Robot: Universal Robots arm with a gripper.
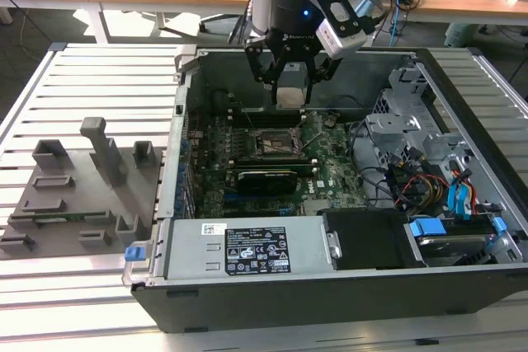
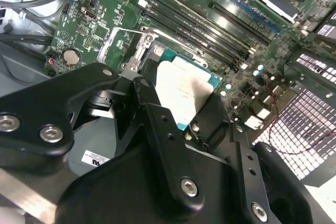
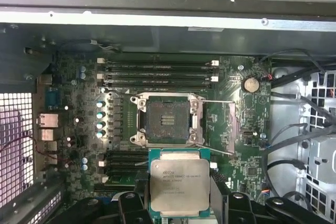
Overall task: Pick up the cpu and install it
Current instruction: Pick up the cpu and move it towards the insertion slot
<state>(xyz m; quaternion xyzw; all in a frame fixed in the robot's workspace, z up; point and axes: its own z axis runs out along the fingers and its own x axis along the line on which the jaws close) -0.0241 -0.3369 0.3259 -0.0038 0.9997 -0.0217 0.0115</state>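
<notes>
One claw point(image 1: 290, 86) tight on the edges of the cpu point(image 3: 179, 186), in open air above the motherboard point(image 3: 242, 148), socket point(image 3: 167, 119) bare.

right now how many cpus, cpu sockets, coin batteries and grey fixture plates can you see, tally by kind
cpu: 1
cpu socket: 1, empty
coin battery: 1
grey fixture plate: 1
total: 4

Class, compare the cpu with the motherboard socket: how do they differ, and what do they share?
The cpu has a shiny silver top; the socket is a dark recess in a metal frame. The gripper holds the cpu in the air; the socket lies open, empty. Both are square.
</notes>
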